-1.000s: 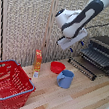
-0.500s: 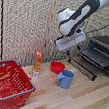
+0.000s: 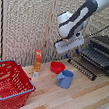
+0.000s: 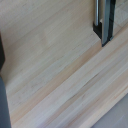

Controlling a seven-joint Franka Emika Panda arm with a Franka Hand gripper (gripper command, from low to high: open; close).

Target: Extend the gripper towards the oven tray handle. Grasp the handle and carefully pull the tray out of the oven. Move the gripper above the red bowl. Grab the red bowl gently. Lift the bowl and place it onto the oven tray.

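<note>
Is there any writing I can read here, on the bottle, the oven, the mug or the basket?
No text can be read in either view.
Bottle: its orange label shows only a blur.
Toaster oven: no legible brand or dial numbers.
Blue mug and red basket: no markings visible.
Wrist view: bare wooden table and dark parts at the edges.

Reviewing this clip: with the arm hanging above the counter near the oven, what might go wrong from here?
The gripper hangs above the counter between the red bowl and the oven, whose drop-down door lies open, so a low approach may snag its slats. The blue mug and the bottle stand close beside the bowl; reaching down for it may knock either over.
</note>
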